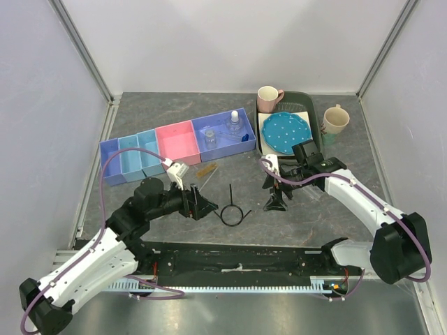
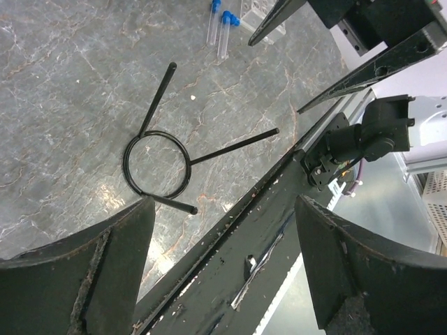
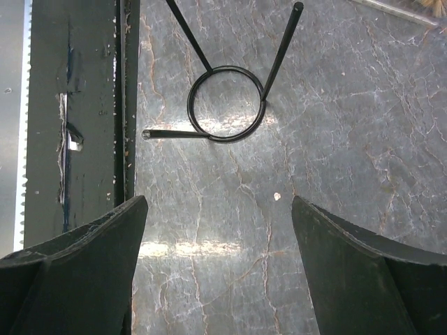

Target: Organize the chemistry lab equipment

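One black wire loop (image 1: 233, 213), a ring with three straight legs, lies at centre frame between the left gripper (image 1: 201, 206) and right gripper (image 1: 272, 198). Both jaws are spread, grasping nothing. Two blue-capped vials (image 2: 225, 31) lie top centre in the left wrist view.

The tabletop (image 1: 154, 112) was grey, veined like marble, and the wire loop (image 1: 234, 211) sat black against it. The bins ran light blue (image 1: 136, 159), then pink (image 1: 178, 142), then periwinkle (image 1: 230, 149). The plate (image 1: 285, 131) was teal-blue with pale dots, on a dark tray (image 1: 314, 112). One mug (image 1: 268, 96) was pink, the other (image 1: 335, 120) cream. The vials (image 2: 224, 35) had blue caps.
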You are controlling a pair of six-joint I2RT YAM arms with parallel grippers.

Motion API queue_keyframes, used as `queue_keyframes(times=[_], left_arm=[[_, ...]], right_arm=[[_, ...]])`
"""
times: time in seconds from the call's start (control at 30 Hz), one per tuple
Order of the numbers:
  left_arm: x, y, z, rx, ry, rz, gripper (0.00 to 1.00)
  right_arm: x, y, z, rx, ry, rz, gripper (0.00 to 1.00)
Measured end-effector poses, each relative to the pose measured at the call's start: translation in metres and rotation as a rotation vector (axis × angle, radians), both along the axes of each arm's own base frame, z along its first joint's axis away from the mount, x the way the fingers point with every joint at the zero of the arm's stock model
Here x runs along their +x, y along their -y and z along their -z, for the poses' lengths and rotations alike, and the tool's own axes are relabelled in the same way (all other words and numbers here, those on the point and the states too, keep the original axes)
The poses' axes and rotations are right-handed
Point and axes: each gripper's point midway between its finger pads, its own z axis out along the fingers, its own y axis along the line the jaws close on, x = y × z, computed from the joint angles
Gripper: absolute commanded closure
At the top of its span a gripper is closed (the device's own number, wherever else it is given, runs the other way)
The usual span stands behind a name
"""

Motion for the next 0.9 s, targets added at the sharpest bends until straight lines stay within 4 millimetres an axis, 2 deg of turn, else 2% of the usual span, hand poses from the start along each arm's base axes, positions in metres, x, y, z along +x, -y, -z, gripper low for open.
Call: queue_keyframes(times=[0.2, 0.5, 0.67, 0.9], left_arm=[[0.005, 0.006, 0.009, 0.027, 0.001, -0.018, 0.16], [-0.003, 0.017, 0.064, 0.260, -0.066, -0.032, 0.26], [0.001, 0.021, 0.075, 0.367, -0.067, -0.060, 0.35], [0.004, 0.022, 0.084, 0.473, -0.057, -0.086, 0.40]], right_arm=[[0.003, -0.003, 0.001, 0.014, -0.014, 0.028, 0.07], [0.009, -0.006, -0.002, 0.029, -0.009, 0.049, 0.07], [0.012, -0.007, 0.000, 0.030, -0.018, 0.059, 0.07], [0.011, -0.007, 0.004, 0.024, -0.035, 0.066, 0.07]])
